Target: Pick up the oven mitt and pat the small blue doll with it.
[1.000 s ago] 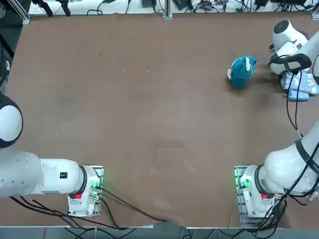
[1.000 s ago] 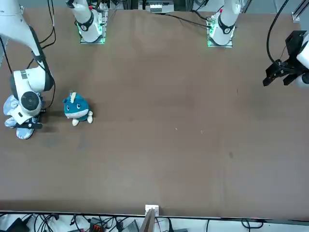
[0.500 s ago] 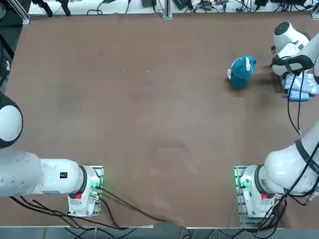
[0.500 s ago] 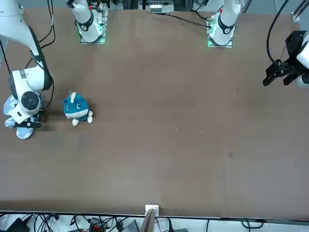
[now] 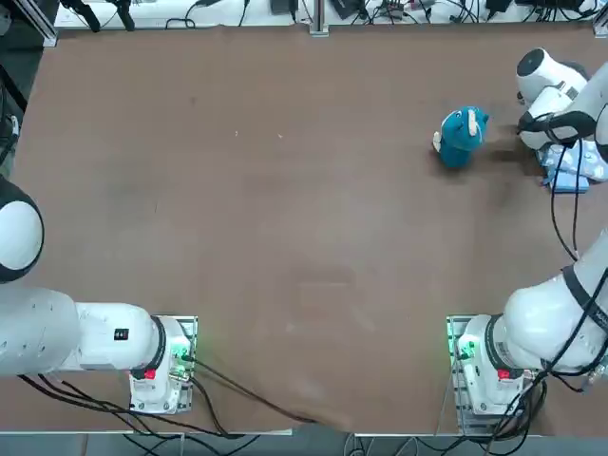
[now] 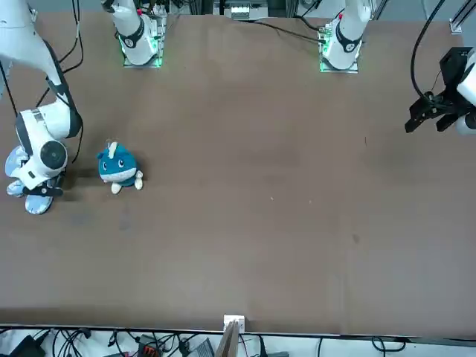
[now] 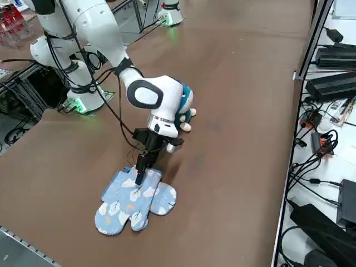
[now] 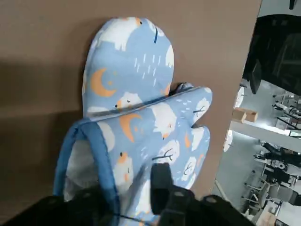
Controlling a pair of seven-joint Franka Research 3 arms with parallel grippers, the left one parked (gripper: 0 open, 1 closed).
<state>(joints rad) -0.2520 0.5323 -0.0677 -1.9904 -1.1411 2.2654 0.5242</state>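
While no writing shows, right end effector [image 8: 134, 197] pinches oven mitt [image 8: 141, 141] cuff.

oven mitts [image 8: 141, 117]: 2 | small blue doll [image 5: 461, 136]: 1 | hand [image 7: 139, 172]: 1

Right gripper [image 7: 137, 173] — low, pointing down.

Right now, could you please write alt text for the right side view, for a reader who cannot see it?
The right gripper reaches down onto two overlapping pale blue oven mitts lying flat on the brown table. The small blue doll sits just beyond, mostly hidden behind the white wrist.
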